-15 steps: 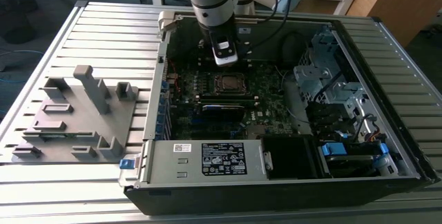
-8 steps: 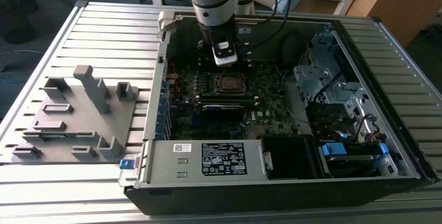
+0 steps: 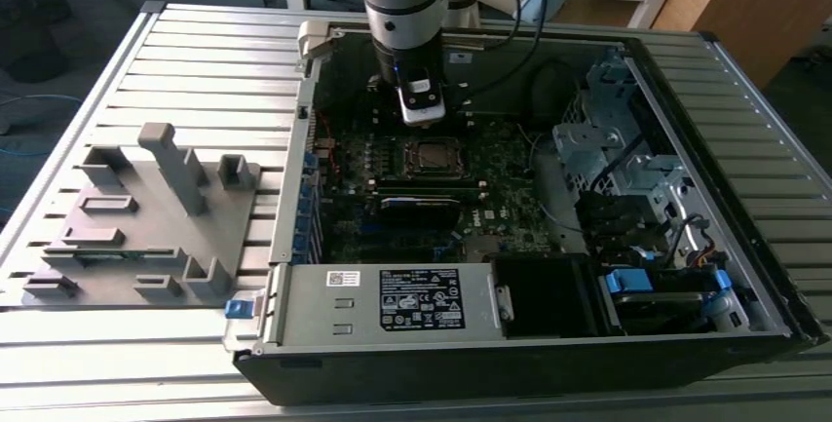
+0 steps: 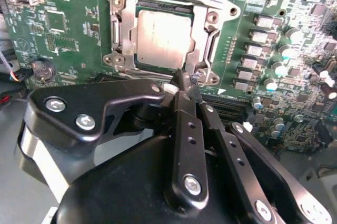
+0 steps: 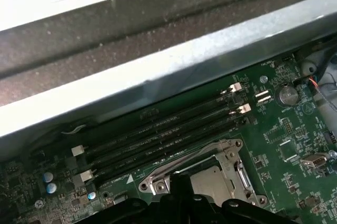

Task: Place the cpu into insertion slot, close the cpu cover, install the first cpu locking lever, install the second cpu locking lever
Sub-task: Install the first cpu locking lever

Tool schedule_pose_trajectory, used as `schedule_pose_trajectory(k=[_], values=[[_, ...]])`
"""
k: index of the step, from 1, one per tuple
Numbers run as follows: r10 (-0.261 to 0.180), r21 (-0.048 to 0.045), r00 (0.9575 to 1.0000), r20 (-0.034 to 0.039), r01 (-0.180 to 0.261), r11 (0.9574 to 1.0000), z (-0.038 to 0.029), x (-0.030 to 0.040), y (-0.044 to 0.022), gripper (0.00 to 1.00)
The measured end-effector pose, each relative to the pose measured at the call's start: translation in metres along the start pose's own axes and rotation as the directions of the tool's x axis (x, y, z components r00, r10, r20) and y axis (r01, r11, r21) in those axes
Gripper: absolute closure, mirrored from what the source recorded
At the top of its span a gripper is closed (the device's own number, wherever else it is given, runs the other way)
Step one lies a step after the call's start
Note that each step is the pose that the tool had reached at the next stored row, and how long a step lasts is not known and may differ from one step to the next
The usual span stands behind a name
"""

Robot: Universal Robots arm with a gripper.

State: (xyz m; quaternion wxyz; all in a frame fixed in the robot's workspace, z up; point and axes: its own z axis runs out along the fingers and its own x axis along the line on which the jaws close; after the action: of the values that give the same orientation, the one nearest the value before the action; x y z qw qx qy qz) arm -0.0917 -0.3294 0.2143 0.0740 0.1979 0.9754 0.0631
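Note:
The cpu (image 4: 162,38) lies flat in the insertion slot (image 4: 152,5) on the green motherboard (image 4: 68,23), its dull silver top facing up. The cpu cover (image 4: 122,26), a silver frame, lies down around the chip. In the second wrist view my gripper (image 4: 182,79) hangs just off one edge of the socket, shut, with nothing between its black fingers (image 4: 189,129). The exterior view has my gripper (image 3: 419,120) a little above and behind the socket (image 3: 434,156). The first wrist view catches the cpu (image 5: 208,181) and the cover (image 5: 234,168) beside the finger tips.
The board sits deep in an open black computer case (image 3: 520,364) with metal walls (image 5: 158,66) close by. Long black memory slots (image 5: 158,134) run beside the socket. Drive bays and cables (image 3: 624,178) fill the exterior view's right. A grey fixture (image 3: 143,217) stands on the table at its left.

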Motion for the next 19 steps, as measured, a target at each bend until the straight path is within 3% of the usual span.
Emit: schedule_pose_trajectory(k=[4,11,19], values=[[0.000,0.0003,1.0000,-0.0003,0.000,1.0000,-0.0020,-0.0003,0.0003,0.89],[0.000,0.0001,1.0000,-0.0003,0.000,1.0000,-0.0162,-0.0020,0.0025,0.89],[-0.003,-0.0002,1.0000,-0.0008,0.003,1.0000,-0.0170,-0.0022,0.0029,0.89]])
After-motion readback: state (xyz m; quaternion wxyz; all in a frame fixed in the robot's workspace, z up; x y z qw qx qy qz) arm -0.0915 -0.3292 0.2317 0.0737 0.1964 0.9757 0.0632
